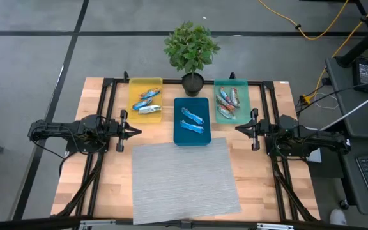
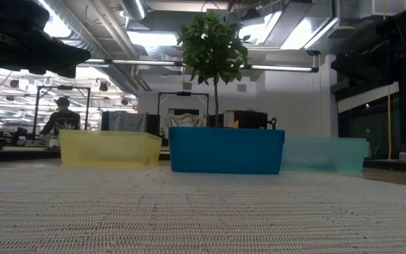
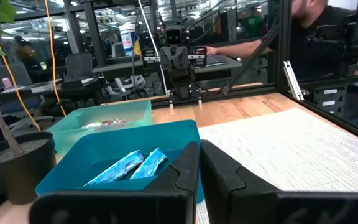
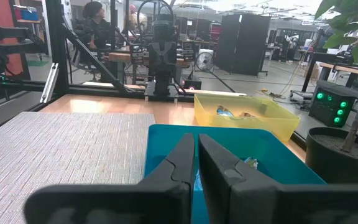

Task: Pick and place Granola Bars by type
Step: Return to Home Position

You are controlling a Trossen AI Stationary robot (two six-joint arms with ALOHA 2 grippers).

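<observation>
sorting looks done to me: the granola bars [image 1: 147,101] lie in the yellow tray [image 1: 133,83] at 11 o'clock, blue tray [image 1: 179,137] at 12, teal tray [image 1: 243,86] at 1, none on the mat [image 1: 184,179], my left gripper [image 1: 135,132] at 9 and right gripper [image 1: 239,130] at 3 clenched empty.

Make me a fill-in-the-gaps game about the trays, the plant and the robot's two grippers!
1. The blue tray holds ___ bright blue bars.
2. The potted plant stands ___ the yellow tray and the teal tray.
3. The left gripper and the right gripper wait at the table's sides, both with their jaws ___.

Missing words: two; between; shut.
</observation>
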